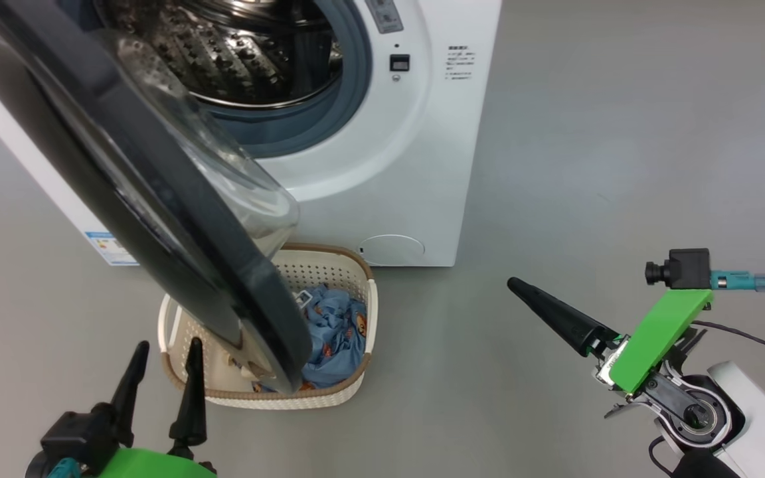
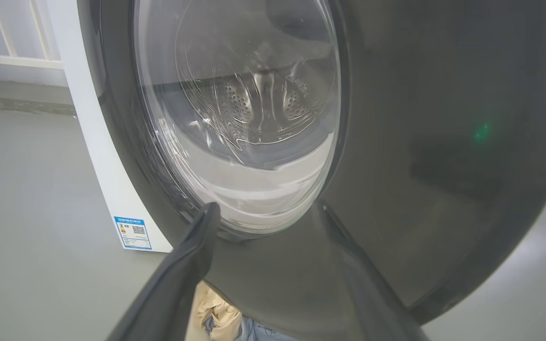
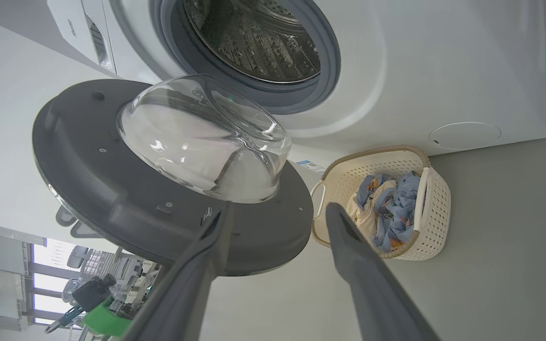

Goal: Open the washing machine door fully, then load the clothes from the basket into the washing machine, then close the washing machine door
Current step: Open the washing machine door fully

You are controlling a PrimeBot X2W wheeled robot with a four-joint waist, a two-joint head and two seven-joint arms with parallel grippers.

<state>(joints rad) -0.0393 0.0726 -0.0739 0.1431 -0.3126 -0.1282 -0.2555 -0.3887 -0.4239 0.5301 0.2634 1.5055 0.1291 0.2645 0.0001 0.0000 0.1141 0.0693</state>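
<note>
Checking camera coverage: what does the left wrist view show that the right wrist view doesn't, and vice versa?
Left wrist view's own: the washing machine door from its glossy black outer side, the drum seen through the glass. Right wrist view's own: the door's inner side with its bulging glass bowl, the drum directly, ringed by the grey seal, and the basket with rim and handles. Shared: the door standing open, the white washing machine, some clothes, grey floor. Each looks past an open gripper: left gripper, right gripper.
</note>
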